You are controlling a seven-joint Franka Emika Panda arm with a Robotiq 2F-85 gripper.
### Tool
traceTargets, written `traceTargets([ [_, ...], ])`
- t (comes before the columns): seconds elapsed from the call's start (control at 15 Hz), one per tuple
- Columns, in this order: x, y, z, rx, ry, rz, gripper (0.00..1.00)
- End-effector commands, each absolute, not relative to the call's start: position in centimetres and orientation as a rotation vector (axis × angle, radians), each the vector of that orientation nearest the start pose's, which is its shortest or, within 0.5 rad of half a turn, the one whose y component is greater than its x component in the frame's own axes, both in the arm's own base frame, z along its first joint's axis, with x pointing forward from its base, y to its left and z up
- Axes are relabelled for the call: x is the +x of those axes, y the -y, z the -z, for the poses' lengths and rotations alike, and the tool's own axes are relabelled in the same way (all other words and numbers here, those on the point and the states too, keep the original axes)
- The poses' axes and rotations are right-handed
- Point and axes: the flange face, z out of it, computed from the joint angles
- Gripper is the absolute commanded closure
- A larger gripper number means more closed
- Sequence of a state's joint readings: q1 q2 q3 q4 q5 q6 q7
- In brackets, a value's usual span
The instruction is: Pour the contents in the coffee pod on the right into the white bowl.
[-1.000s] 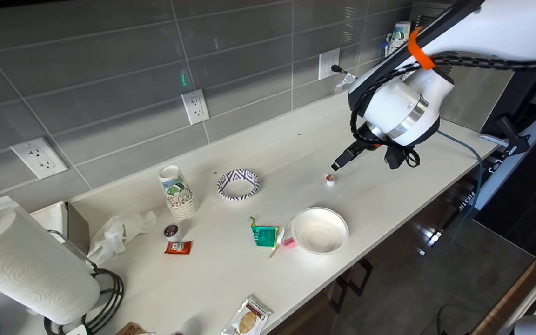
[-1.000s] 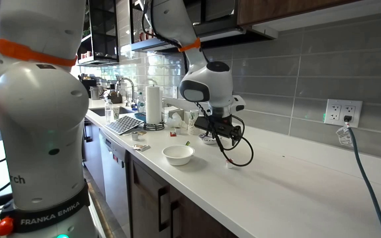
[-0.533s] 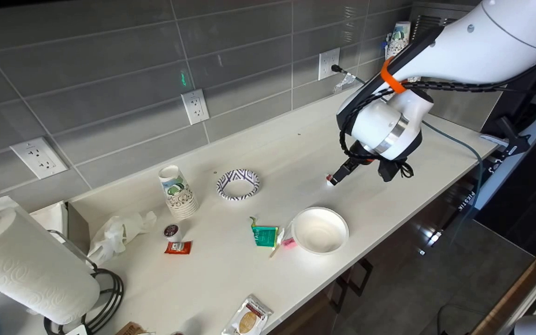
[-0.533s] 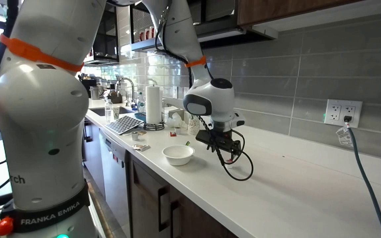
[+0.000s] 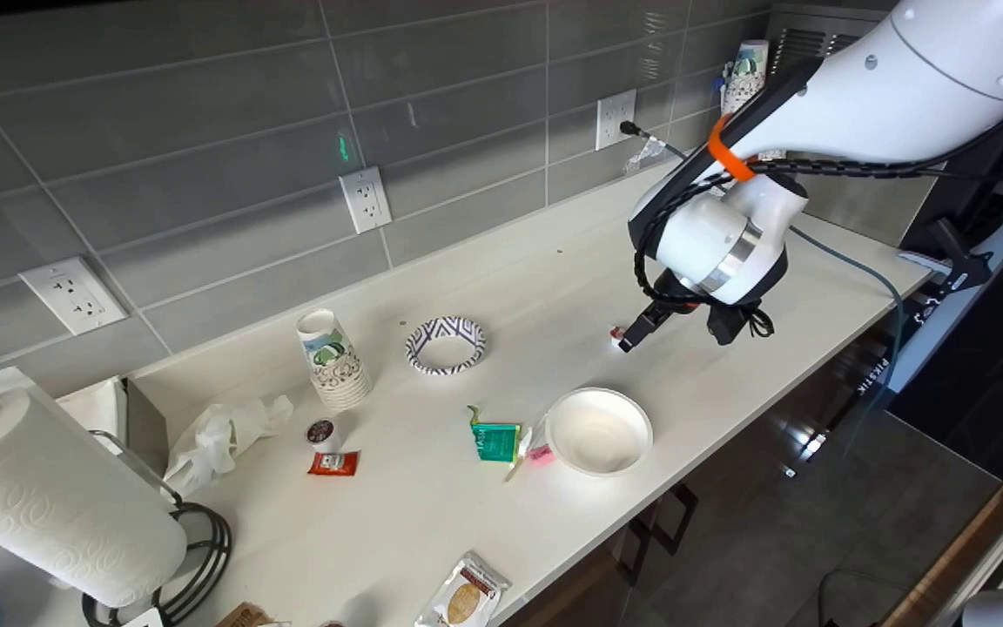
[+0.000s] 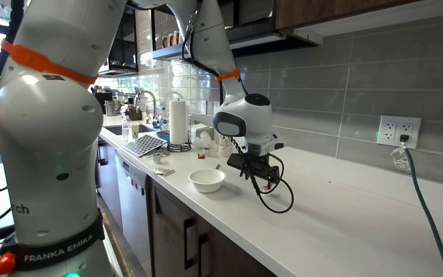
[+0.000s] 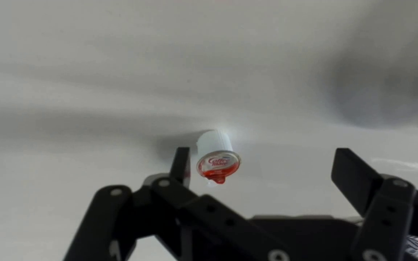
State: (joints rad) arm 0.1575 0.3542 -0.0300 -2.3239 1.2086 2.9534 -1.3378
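The coffee pod (image 7: 214,143) is a tiny white cup with a red and white lid. It stands upright on the counter, and also shows in both exterior views (image 5: 615,333) (image 6: 266,189), partly hidden by my gripper. My gripper (image 7: 262,163) is open, its fingers pointing down at the pod. In the wrist view the pod shows between the fingertips, much closer to the left one, with a small gap. In both exterior views the gripper (image 5: 626,345) (image 6: 273,182) is low over the pod. The white bowl (image 5: 599,432) stands near the counter's front edge, also seen here (image 6: 206,188).
A patterned bowl (image 5: 445,348) and a stack of cups (image 5: 338,370) stand toward the wall. A green packet (image 5: 496,441) and a pink packet (image 5: 540,455) lie beside the white bowl. A dark-topped pod (image 5: 322,434) and a red packet (image 5: 333,463) lie further left.
My gripper has come down from above to the coffee pod, mostly in the first half second. Since then it has shifted only slightly. The pod and the bowl have not moved.
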Motion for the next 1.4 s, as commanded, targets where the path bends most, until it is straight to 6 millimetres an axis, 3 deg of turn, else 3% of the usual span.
traceTargets([
  [0.0,51.7,0.0,-18.5,-2.889,0.451,0.578,0.0],
  [1.2,55.0,-0.2,-16.3,-2.882,0.545,0.638,0.0],
  [1.33,55.2,-0.2,-16.1,-2.879,0.548,0.641,0.08],
])
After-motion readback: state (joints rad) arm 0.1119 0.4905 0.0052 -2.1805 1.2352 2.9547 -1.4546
